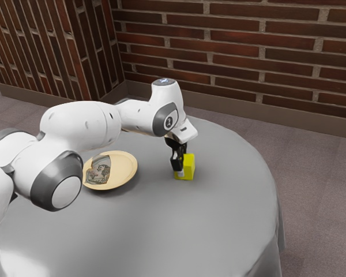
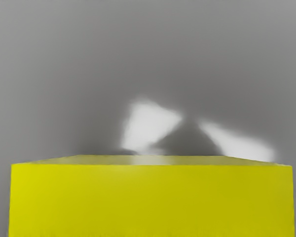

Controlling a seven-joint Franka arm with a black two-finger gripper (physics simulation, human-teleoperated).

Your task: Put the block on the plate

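A brick wall [image 1: 248,52] stands behind the round, grey-clothed table [image 1: 219,225]. The white arm [image 1: 81,124] reaches over the cloth from the exterior view's left, its hand bent downward well past the plate [image 1: 133,168]. The plate, pale and shallow, lies near the arm's lower bend with a dark patterned patch [image 1: 98,170] on it, which may be printed or a separate flat piece (I can't say which). The black gripper [image 1: 180,171] is down at the yellow block [image 1: 190,165], and I cannot tell whether it has a grip on it or is only placed at it. The block is at the gripper, off the plate and apart from it, towards the exterior view's right; whether its base touches the cloth is unclear. In the wrist view its near face lies broad and level below the hand.

The step in hand looks like securing the block, or the very start of carrying it. If the hold is missing or shallow, lifting could leave the block behind or let it slip out as the hand speeds up. Squeezing off-centre could twist it. Travelling too low, its base could drag on the cloth or knock the plate's raised rim and push the plate away. Letting go near that rim, or on an uneven patch, could leave the block tilted or send it sliding off.
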